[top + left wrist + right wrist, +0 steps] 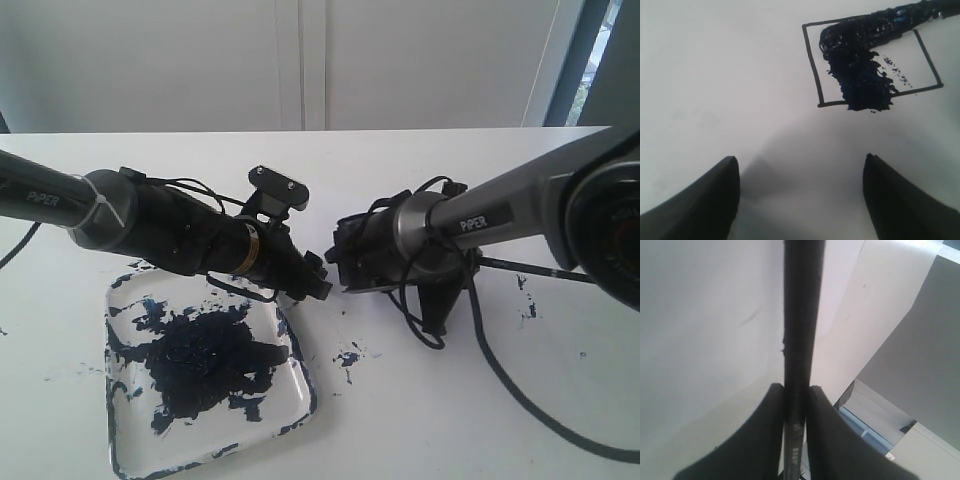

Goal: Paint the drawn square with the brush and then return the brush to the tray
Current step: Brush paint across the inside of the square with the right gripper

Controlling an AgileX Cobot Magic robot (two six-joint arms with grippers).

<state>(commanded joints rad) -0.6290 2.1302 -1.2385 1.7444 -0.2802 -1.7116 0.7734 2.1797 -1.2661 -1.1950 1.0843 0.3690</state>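
Note:
The drawn square [872, 62] shows in the left wrist view on white paper, its middle smeared dark blue-black. The brush [890, 17] lies across the square's far corner with its wet tip on the paint. My right gripper [795, 390] is shut on the brush's black handle [800, 315]; in the exterior view the handle [530, 268] sticks out behind that gripper [345, 255]. My left gripper [800, 158] hangs open and empty over bare paper short of the square. In the exterior view it [315, 285] sits beside the tray [300, 400], and the arms hide the square.
Blue paint splatters [347, 357] mark the white table between the tray and the right arm, with more specks [527, 300] to the right. Black cables [500, 370] trail from the right arm across the table. A white wall stands behind the table's far edge.

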